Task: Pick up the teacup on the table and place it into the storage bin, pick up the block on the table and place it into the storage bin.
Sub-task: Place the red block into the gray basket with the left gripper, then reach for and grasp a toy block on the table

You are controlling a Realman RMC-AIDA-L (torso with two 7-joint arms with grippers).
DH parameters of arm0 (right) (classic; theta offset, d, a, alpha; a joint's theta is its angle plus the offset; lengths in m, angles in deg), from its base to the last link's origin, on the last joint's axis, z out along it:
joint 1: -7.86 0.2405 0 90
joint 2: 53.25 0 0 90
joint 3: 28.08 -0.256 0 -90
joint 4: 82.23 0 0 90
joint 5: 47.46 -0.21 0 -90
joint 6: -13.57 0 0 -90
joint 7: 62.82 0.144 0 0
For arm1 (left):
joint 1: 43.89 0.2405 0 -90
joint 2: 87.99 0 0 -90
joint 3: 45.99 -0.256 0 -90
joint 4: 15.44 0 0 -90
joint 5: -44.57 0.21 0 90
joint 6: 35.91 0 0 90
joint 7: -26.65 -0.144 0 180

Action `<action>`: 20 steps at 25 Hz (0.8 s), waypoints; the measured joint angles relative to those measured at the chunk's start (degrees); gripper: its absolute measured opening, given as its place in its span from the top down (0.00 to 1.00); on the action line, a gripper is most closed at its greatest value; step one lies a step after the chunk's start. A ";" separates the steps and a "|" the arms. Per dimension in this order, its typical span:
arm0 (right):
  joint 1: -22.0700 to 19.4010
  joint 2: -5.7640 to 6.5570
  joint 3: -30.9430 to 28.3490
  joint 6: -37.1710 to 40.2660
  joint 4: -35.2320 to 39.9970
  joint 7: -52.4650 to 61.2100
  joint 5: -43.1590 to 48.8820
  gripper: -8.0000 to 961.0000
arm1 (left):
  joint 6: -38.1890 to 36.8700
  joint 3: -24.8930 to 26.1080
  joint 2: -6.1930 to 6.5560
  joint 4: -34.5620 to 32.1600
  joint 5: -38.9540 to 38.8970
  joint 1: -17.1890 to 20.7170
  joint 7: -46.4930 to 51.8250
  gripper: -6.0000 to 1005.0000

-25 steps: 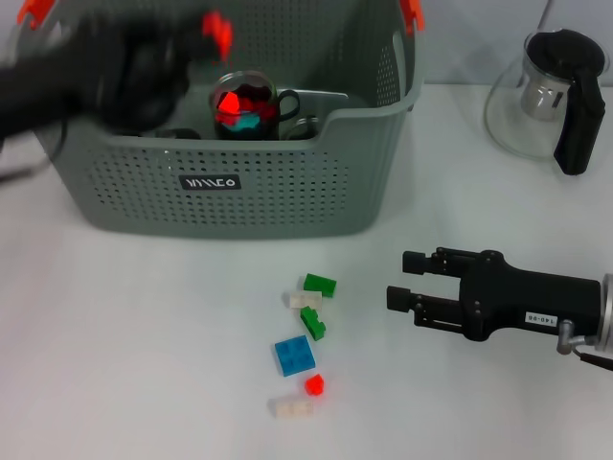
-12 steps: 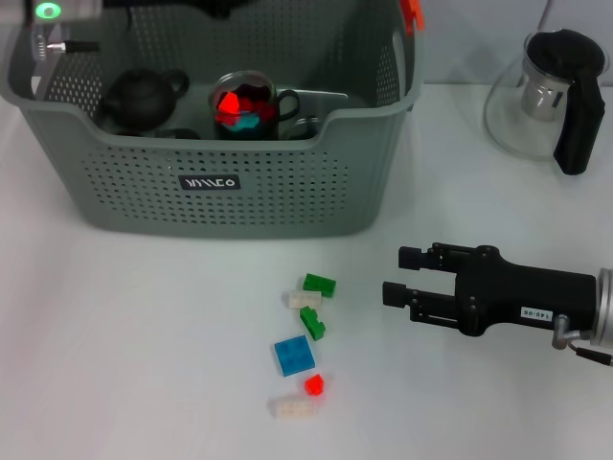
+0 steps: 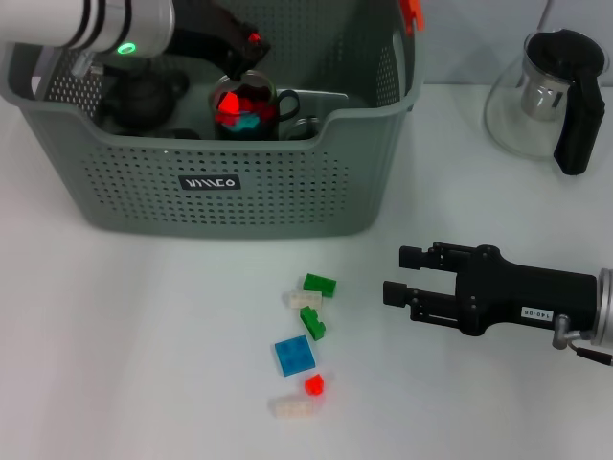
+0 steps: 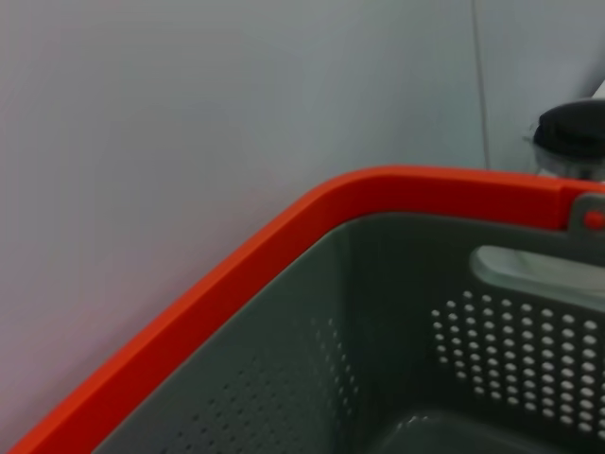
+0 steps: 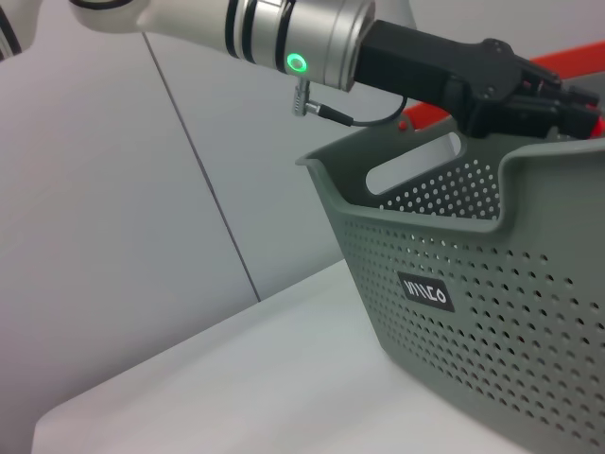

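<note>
Left gripper point(image 3: 251, 43) over bin point(image 3: 220, 182), far left; fingers unreadable. Right gripper point(image 3: 400, 275) open, right of blocks point(image 3: 306, 345).

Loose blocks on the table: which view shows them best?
The head view: the blocks lie scattered on the table before the storage bin, left of the right gripper. The left wrist view shows the bin's rim and interior, the wall behind and the teapot's lid; the right wrist view its outer wall and the left arm.

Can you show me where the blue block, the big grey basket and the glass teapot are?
Square blue plastic block point(image 3: 294, 356): head view, middle of its studded top.
Large grey perforated plastic basket point(image 3: 287, 196): head view, front wall.
Clear glass teapot with black handle point(image 3: 518, 120): head view, glass belly.
</note>
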 joint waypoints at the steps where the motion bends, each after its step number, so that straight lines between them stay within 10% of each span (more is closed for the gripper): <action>1: 0.01 0.00 0.02 0.00 0.05 0.00 0.00 0.30 | 0.41 -0.01 -0.33 -0.14 0.72 -0.01 0.12 0.81; 12: 0.09 0.09 -0.20 0.00 0.28 0.41 0.00 0.30 | 2.79 1.08 -1.67 -4.93 -0.70 1.99 4.09 0.70; 16: 0.09 0.09 -0.25 0.00 0.28 0.43 -0.11 0.30 | -4.49 5.65 -2.27 -11.81 -17.56 9.62 -1.45 0.55; 20: 0.08 0.09 -0.31 0.01 0.24 0.44 -0.21 0.30 | -23.80 11.33 -0.16 -4.99 -45.06 16.39 -17.30 0.44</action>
